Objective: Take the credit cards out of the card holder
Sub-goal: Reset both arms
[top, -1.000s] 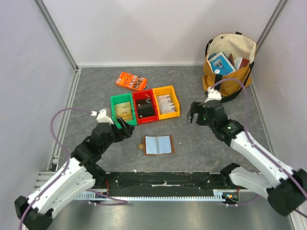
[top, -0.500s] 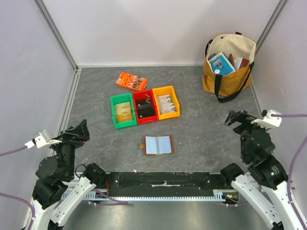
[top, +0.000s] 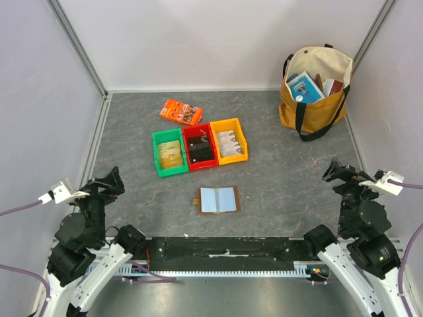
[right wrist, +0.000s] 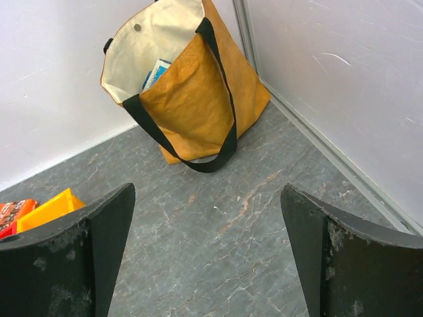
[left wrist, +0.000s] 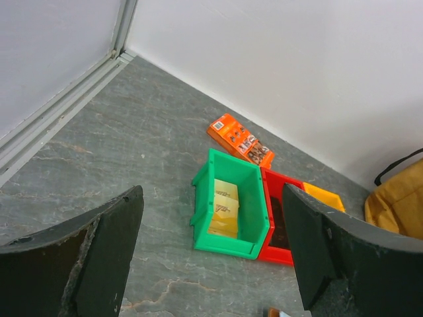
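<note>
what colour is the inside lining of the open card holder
Pale blue, framed by a brown leather edge; the card holder shows best in the top external view.

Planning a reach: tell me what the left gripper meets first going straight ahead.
Can't say for sure; depth is unclear ahead of the left gripper, so what it would meet first stays open.

Two dark, scuffed jaws at the lower corners, spread wide, only grey veined tabletop (right wrist: pixel 218 257) between. Beyond, upright in the corner against the white walls, a mustard tote bag (right wrist: pixel 198 99) with black straps, mouth gaping, pale lining showing, a blue-and-white box (right wrist: pixel 156 71) poking up inside. At the left edge, a corner of a yellow bin (right wrist: pixel 49 208) and a sliver of an orange box (right wrist: pixel 12 211).
</note>
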Available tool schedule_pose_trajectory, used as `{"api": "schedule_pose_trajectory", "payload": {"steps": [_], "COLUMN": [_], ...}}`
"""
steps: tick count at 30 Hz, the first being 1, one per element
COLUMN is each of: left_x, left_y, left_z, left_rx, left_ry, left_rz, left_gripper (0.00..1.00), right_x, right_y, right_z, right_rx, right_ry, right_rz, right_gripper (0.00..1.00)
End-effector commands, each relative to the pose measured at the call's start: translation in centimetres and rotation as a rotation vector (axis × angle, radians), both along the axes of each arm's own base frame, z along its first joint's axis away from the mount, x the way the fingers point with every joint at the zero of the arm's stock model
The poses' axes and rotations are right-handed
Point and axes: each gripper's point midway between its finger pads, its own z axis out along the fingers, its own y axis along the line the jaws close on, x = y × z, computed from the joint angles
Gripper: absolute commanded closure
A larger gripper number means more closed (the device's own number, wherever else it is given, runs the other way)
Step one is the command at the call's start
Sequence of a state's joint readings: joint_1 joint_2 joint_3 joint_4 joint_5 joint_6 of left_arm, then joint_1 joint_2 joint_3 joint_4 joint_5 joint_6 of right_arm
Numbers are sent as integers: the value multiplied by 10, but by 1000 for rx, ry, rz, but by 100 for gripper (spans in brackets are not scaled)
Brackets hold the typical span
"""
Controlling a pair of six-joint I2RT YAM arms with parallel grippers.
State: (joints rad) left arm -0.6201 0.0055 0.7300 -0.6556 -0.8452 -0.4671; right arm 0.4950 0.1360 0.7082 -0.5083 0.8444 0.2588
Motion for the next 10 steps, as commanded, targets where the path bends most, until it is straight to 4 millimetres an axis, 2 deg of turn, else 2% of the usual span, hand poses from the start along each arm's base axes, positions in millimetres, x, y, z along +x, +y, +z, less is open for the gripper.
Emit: {"api": "schedule_pose_trajectory", "payload": {"steps": [1, 10], "left_x": [-13, -5], "left_y": [19, 15], "left_z": [7, -8], "left_rx": [-33, -15], "left_ry": [-83, -47], "left_rz": [57, 68], "left_gripper": [10, 11], "right_x": [-2, 0], "right_y": [-7, -4], "right_z": [5, 3], "right_rx": [2, 14], "right_ry": [-34, -54], "right_rz": [-39, -25], "right_gripper": [2, 2]}}
